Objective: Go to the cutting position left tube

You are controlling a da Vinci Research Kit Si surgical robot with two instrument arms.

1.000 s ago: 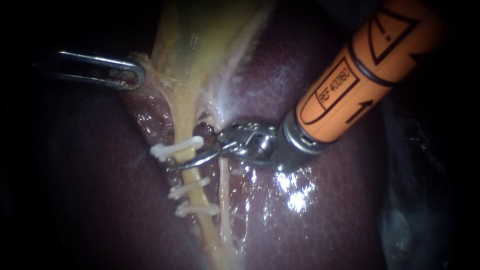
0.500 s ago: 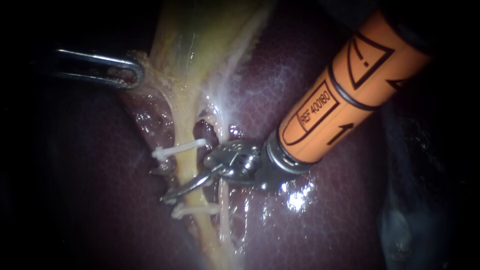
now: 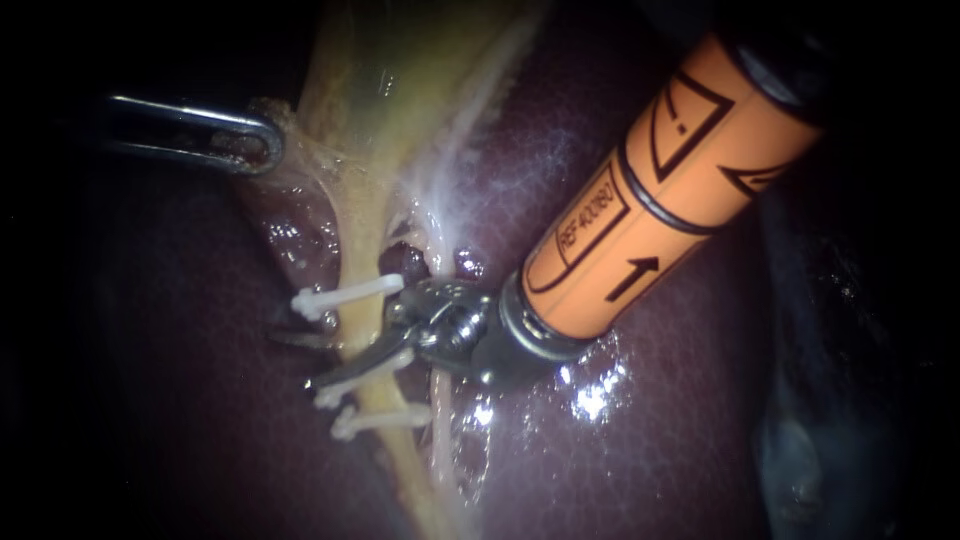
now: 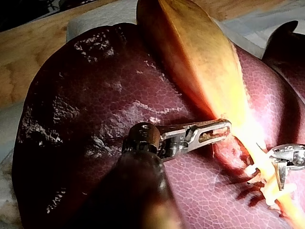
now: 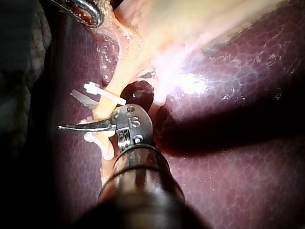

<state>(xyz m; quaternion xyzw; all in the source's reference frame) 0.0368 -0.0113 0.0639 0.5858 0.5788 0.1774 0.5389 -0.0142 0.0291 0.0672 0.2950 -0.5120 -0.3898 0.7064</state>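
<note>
Nearest the endoscope, the right instrument (image 3: 298, 360) slants down from the upper right on a thick orange shaft (image 3: 660, 190). Its steel wrist is bent so the two slim curved blades reach sideways across the left tube (image 3: 358, 322). Those blades stand a little apart and grip nothing. One lies over the front of the yellow tube and the other shows as a dark sliver past its far side, so the tube sits in the gap between them. They cross it below the top clip (image 3: 345, 296) and just above the middle clip (image 3: 335, 393), with the lowest clip (image 3: 385, 418) farther down. Just beside the wrist runs the thinner, paler right tube (image 3: 440, 430). Farther back, the left instrument (image 3: 262, 145) comes in level from the left, its looped jaws closed on a fold at the narrow end of the gallbladder (image 3: 400, 90). Everything rests on the wet, dark red liver (image 3: 620, 420). From the left wrist camera, a wooden bench (image 4: 28, 47) and a pale cloth (image 4: 90, 21) show beyond the liver.
</note>
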